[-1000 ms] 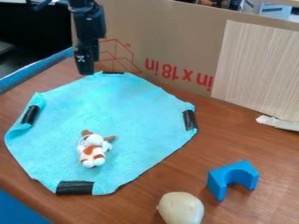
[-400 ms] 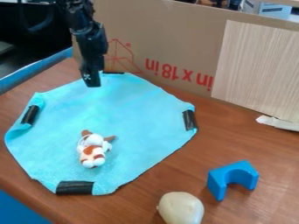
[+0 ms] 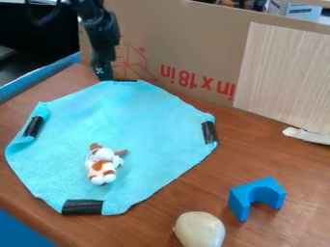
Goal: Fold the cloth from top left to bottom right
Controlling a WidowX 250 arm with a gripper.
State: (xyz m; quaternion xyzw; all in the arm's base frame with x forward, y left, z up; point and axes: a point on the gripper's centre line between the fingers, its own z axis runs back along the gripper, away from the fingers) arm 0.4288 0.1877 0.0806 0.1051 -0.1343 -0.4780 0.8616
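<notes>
Table point(image 3: 197, 188), cloth point(image 3: 135, 120), blue arch point(image 3: 240, 200), pale lump point(image 3: 200, 230)

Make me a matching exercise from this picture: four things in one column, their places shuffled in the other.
Things:
1. Brown-and-white plush toy
2. Pale, rounded object
3. Light wood-grain panel
4. Black robot gripper

Places:
A. At the far edge of the turquoise cloth
B. On the brown wooden table, at the picture's bottom edge
C. At the picture's right edge, before the brown cardboard
D. On top of the cloth

Pairs: 1-D, 2-B, 3-C, 4-A

Behind the wooden table point(image 3: 206, 178) stands a cardboard panel point(image 3: 184, 36) with red print.
</notes>
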